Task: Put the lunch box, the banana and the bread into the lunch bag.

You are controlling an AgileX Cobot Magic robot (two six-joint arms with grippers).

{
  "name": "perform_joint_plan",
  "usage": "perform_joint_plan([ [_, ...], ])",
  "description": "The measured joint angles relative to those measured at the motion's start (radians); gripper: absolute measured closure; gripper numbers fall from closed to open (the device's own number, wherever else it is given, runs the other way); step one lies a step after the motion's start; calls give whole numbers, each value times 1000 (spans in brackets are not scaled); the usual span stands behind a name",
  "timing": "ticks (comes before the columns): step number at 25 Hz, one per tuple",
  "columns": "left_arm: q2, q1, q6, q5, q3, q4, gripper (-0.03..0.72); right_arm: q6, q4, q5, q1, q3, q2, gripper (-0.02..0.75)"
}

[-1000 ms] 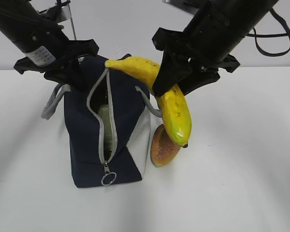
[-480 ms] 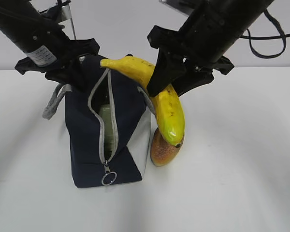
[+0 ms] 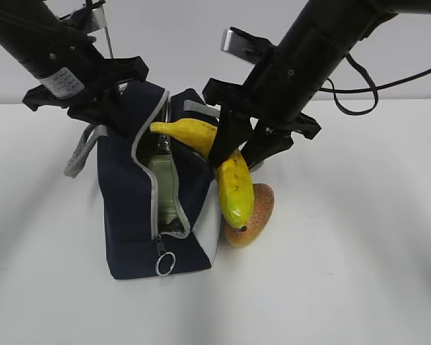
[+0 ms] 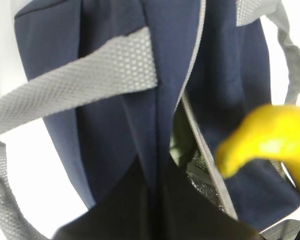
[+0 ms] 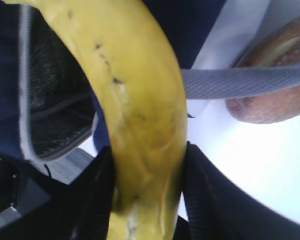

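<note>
The navy lunch bag (image 3: 126,215) stands with its zipper open. Inside it shows the sage-green lid of the lunch box (image 3: 163,183). My left gripper (image 3: 117,115) is shut on the bag's fabric at the far rim; in the left wrist view the dark jaws (image 4: 160,190) pinch a fold of that navy cloth (image 4: 115,125). My right gripper (image 3: 235,152) is shut on the middle of the yellow banana (image 3: 233,187), its fingers (image 5: 97,200) on both sides of the fruit (image 5: 135,100). The banana's stem end reaches over the opening. The bread (image 3: 257,210) lies on the table beside the bag's white panel.
A grey handle (image 3: 79,151) hangs off the bag's left side; the other strap (image 5: 240,82) runs across behind the bread (image 5: 275,75). The metal ring pull (image 3: 163,264) hangs at the bag's near end. White table (image 3: 345,273) surrounds everything.
The right gripper has come down and to the left with the banana, bringing its stem end from above the bag to the opening. The zipper gap has widened. The left gripper has stayed put.
</note>
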Motion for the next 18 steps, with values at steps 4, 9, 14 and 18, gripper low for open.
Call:
perform_joint_plan([
  [4, 0, 0, 0, 0, 0, 0, 691, 57, -90, 0, 0, -65, 34, 437],
  [9, 0, 0, 0, 0, 0, -1, 691, 83, -140, 0, -2, -131, 36, 437],
  [14, 0, 0, 0, 0, 0, -1, 691, 145, -237, 2, -10, -203, 36, 437],
  [18, 0, 0, 0, 0, 0, -1, 691, 154, -218, 3, -12, -212, 15, 437],
])
